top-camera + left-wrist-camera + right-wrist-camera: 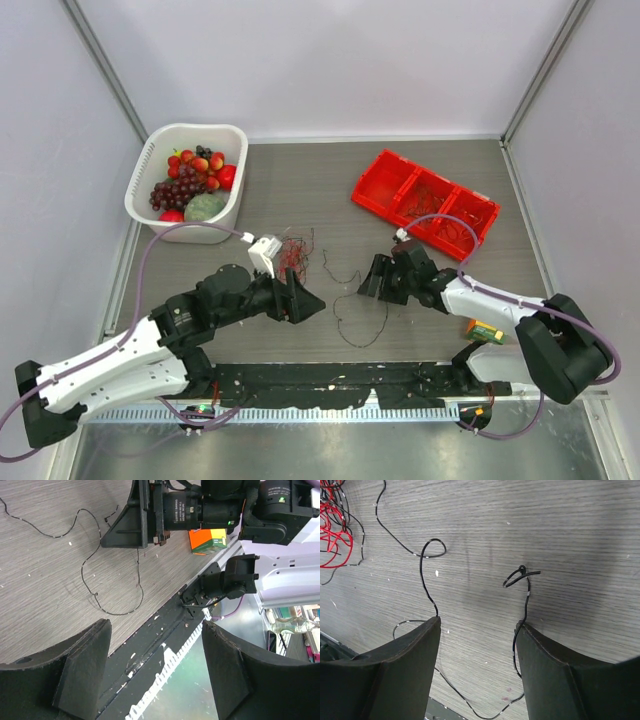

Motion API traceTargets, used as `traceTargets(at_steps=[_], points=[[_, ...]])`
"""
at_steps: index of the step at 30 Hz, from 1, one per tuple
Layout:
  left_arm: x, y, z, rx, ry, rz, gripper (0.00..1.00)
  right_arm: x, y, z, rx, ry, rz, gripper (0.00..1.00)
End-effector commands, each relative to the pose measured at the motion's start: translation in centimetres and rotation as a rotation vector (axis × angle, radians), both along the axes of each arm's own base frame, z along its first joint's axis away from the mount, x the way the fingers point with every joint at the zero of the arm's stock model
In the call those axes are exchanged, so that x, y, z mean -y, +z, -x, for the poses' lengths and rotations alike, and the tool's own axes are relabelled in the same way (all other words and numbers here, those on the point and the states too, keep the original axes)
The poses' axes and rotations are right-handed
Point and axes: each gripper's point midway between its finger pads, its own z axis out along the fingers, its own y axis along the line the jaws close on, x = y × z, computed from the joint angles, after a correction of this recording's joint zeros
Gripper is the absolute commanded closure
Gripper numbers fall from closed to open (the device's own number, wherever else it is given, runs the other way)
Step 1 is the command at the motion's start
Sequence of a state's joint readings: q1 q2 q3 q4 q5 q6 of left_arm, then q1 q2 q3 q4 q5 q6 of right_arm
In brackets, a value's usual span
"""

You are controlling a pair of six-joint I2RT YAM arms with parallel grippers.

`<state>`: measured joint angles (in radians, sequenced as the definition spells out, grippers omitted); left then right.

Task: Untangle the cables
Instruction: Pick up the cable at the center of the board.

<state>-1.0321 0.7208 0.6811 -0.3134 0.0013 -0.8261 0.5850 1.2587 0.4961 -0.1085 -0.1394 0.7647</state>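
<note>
Both agape: left claw (155, 625), right claw (477, 622)

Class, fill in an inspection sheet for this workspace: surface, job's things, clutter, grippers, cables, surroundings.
Surface: grey wood-grain table.
Job's things: red-and-black tangle mid-table; one black wire lies loose beside it.
Clutter: basket of fruit at far left; red bin holding wires at far right; small orange box by the right arm.
Grippers: left gripper open, empty; right gripper open above the black wire.
Cables: lilac hoses along both arms.
Surroundings: pale walls on three sides.
</note>
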Motion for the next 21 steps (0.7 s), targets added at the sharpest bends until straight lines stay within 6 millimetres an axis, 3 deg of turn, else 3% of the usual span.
traceTargets(at_steps=[1,7,9,11,14,15,21], points=[[-0.3,0.2,-0.1,-0.003,0.022,0.020,0.24,-1.1,2.5,-2.1,0.074,-0.060,-0.076,0.34],[-1.0,0.2,0.4,-0.006,0.021,0.016,0.24,-1.4,4.8,-2.0,0.111,-0.110,-0.181,0.29],[-1.3,0.3,0.4,0.002,0.026,0.021,0.24,-2.6,5.8,-2.5,0.128,-0.103,-0.257,0.28],[-1.6,0.4,0.5,0.011,0.029,0.020,0.23,-3.2,5.9,-2.8,0.118,-0.099,-0.269,0.27],[-2.1,0.7,0.4,0.030,0.042,0.025,0.23,-2.3,3.9,-3.3,0.081,-0.117,-0.156,0.27],[-2.2,0.7,0.4,0.033,0.043,0.025,0.24,-2.4,4.5,-4.2,0.105,-0.126,-0.145,0.27],[-2.2,0.4,0.5,0.034,0.039,0.021,0.23,-1.7,3.4,-4.2,0.125,-0.097,0.033,0.27]])
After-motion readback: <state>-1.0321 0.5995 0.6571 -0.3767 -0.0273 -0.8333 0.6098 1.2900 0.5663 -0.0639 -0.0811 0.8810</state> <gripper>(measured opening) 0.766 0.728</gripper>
